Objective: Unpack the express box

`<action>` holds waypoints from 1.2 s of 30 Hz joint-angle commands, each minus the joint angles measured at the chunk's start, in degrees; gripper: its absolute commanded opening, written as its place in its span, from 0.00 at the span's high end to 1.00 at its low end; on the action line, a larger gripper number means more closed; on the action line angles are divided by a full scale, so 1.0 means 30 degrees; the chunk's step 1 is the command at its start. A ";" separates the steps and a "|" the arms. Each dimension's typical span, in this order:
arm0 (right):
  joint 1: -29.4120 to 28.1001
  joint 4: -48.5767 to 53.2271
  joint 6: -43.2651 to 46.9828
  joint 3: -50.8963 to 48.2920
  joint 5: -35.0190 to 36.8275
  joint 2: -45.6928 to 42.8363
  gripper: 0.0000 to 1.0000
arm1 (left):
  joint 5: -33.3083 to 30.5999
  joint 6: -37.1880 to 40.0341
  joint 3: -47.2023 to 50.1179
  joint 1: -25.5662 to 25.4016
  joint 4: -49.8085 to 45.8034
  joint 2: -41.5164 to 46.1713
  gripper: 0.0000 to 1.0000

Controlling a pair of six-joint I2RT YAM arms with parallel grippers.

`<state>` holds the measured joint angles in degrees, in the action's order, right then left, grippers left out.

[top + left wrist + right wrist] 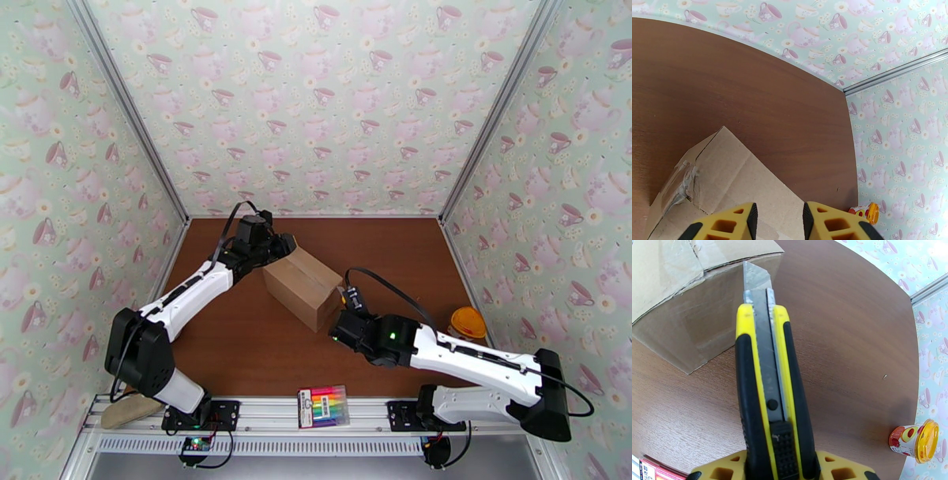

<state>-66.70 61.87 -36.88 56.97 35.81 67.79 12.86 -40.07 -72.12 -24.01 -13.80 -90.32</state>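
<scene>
Top external view: brown wooden table (261,359), teacup-wallpaper walls (316,103) around. Box (304,286) lies mid-table. Right gripper (350,304) clamps a knife (768,398), its blade near the box. Left gripper (276,246) is at the far end, grip unclear.

Desk (253,355) is plain dark brown wood grain, boxed in on 3 sides by mint wallpaper (316,103) covered in pink teacups and teapots. A flat pack of rainbow markers (324,406) sits on the aluminium rail (261,414) at the middle of the near edge. Over by the right wall there's 1 little red-patterned cup with an orange lid (914,440). Some tan flat thing (130,410) pokes out at the near left corner, can't tell what it is.
</scene>
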 commanded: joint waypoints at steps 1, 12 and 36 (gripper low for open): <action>-0.0121 0.0161 -0.0100 0.0653 0.0631 -0.0064 1.00 | 0.0402 -0.0088 -0.0248 0.0114 0.0269 0.0023 0.61; -0.0122 -0.0070 0.0047 0.0781 0.0587 0.0163 1.00 | 0.0469 -0.0082 -0.0219 0.0150 0.0261 0.0140 0.61; -0.0121 -0.0235 0.0294 0.0872 0.0746 0.0537 1.00 | 0.0488 -0.0191 -0.0219 0.0181 0.0296 0.0079 0.61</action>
<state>-66.70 61.65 -36.67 57.78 35.83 69.08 13.28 -40.12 -72.12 -23.90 -13.80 -90.32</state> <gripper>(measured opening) 0.387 0.393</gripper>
